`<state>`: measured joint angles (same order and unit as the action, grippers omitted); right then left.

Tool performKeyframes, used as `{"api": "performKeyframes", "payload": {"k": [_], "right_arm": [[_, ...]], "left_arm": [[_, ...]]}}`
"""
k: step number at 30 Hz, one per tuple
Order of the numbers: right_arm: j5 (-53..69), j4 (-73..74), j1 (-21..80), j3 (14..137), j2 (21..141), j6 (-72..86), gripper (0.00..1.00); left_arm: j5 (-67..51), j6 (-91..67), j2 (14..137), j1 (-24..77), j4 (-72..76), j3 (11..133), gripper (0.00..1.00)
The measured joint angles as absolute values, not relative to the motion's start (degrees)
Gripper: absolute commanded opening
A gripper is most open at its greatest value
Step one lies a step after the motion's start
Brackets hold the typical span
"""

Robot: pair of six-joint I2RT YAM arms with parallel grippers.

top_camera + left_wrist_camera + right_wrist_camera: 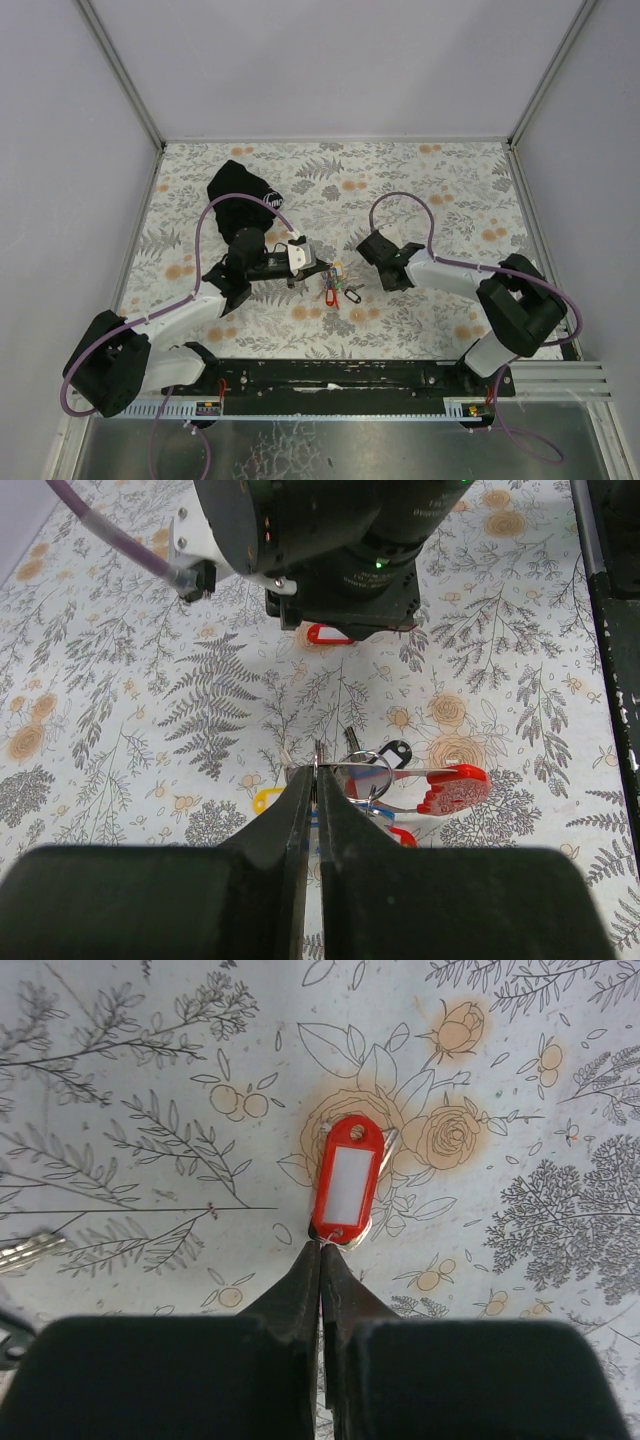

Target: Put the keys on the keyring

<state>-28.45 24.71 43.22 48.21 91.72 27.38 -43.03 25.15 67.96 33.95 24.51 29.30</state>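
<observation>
My left gripper (pixel 318 780) is shut on the edge of the metal keyring (pixel 366 771), which it holds well above the cloth. A red foot-shaped fob (pixel 455 788) and a yellow tag (pixel 264 800) hang around the ring; a black tag lies on the cloth just beyond. From above, this bunch of keys (pixel 336 285) sits between the two arms, with the left gripper (pixel 321 268) at its left. My right gripper (pixel 322 1245) is shut, its tips pinching the small ring at the near end of a red-tagged key (pixel 345 1178) that lies flat on the cloth. From above, the right gripper (pixel 365 248) hides that tag.
A big black cloth pouch (pixel 240 192) lies at the back left of the flowered tablecloth (pixel 450 190). A loose silver key (pixel 26 1249) lies left of the right fingers. The right gripper's body (pixel 340 550) hangs close in front of the left wrist. Walls enclose the table on three sides.
</observation>
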Motion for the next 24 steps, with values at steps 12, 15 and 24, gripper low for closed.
{"api": "performKeyframes", "payload": {"k": [12,15,24], "right_arm": [[-17.2,12.4,40.0,40.7,78.1,23.3,0.00],[-13.9,5.8,39.2,36.1,75.1,21.5,0.00],[-4.2,-13.0,37.9,25.2,68.4,16.2,0.00]], "left_arm": [[-43.0,25.1,67.8,34.0,24.5,29.3,0.00],[-43.0,25.1,67.8,34.0,24.5,29.3,0.00],[-43.0,25.0,67.7,34.0,24.8,29.1,0.00]]}}
